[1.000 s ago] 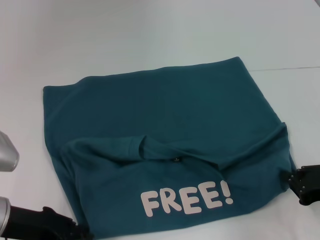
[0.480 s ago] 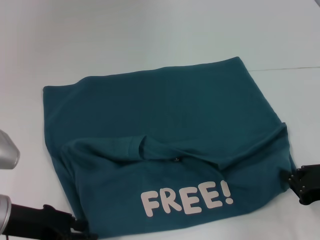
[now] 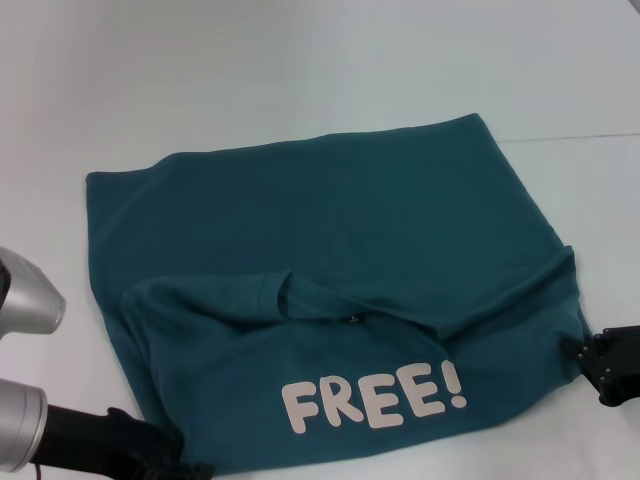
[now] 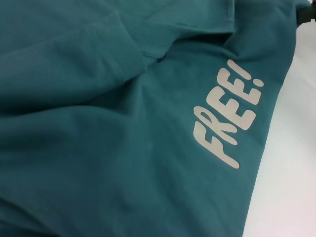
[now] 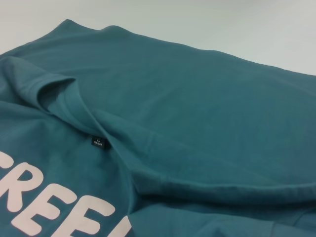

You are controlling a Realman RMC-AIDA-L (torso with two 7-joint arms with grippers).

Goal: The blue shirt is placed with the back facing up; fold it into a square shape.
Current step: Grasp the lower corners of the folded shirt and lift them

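worktop (image 3: pixel 300 70): plain white surface; the shirt takes up most of the middle and near part.
blue shirt (image 3: pixel 330 220): lies on the worktop with its near part folded up over the far part, so the cream "FREE!" lettering (image 3: pixel 375 398) faces up on the near flap. Far layer is flat and plain.
fold quality: flap's far edge is wavy, with a raised ridge running toward the right side and a bunched collar with its size tag (image 5: pixel 99 141) showing. Not a clean rectangle yet.
left gripper (image 3: pixel 165 462): at the near-left corner of the flap, at the frame's bottom edge. The jaws are part open and most likely hold no cloth.
right gripper (image 3: pixel 605 365): at the near-right edge of the shirt, touching the hem. Cannot tell how wide the jaws are or whether it holds cloth.
risk 1: if either gripper pulls away with cloth pinched, the flap drags and the fold skews.
risk 2: folding again over the ridge likely locks in wrinkles and gives a lopsided shape.
risk 3: uneven travel between the two arms would twist the soft fabric off-square.
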